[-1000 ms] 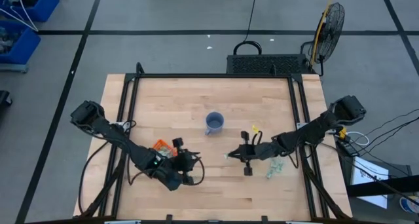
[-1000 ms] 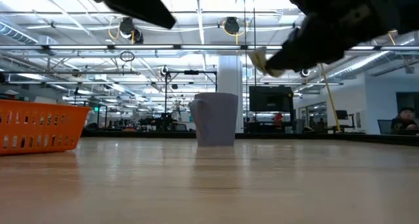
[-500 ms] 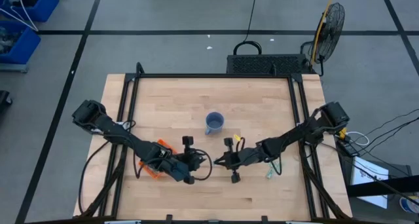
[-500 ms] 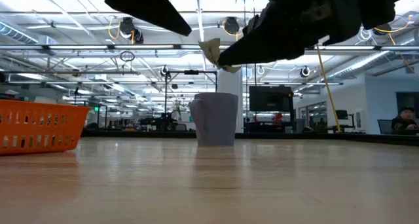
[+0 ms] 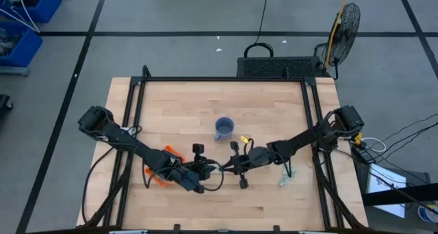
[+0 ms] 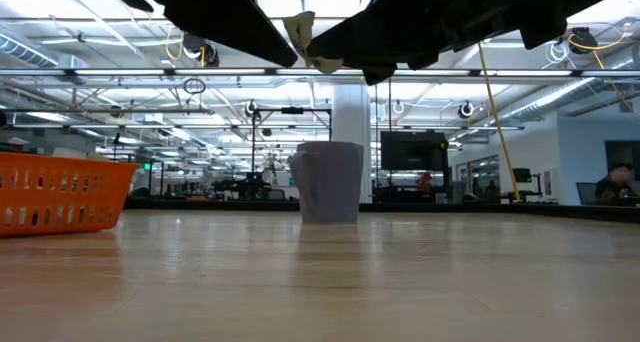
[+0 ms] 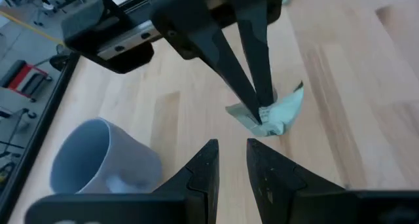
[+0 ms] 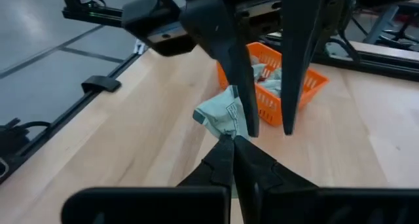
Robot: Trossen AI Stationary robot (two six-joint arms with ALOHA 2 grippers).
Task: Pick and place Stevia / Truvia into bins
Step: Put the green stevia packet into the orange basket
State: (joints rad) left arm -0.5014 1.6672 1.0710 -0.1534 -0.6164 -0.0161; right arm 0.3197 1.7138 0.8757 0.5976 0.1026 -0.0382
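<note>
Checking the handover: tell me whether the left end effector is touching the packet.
Cannot tell. The right wrist view shows the left end effector open beside the packet, which the right end effector pinches; no contact or gap shows plainly.

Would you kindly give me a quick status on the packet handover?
Right tool shut on packet, mid-air. Left tool open, facing it. Orange bin holds packets. Mug nearby, clear.

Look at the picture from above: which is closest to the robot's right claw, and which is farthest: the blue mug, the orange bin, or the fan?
Measured from the right gripper, shut on a sweetener packet:
1. Blue mug, just behind it at the table's middle.
2. Orange bin, on the left side, partly under the left arm.
3. Fan, off the table, on the floor past the far right corner.
</note>
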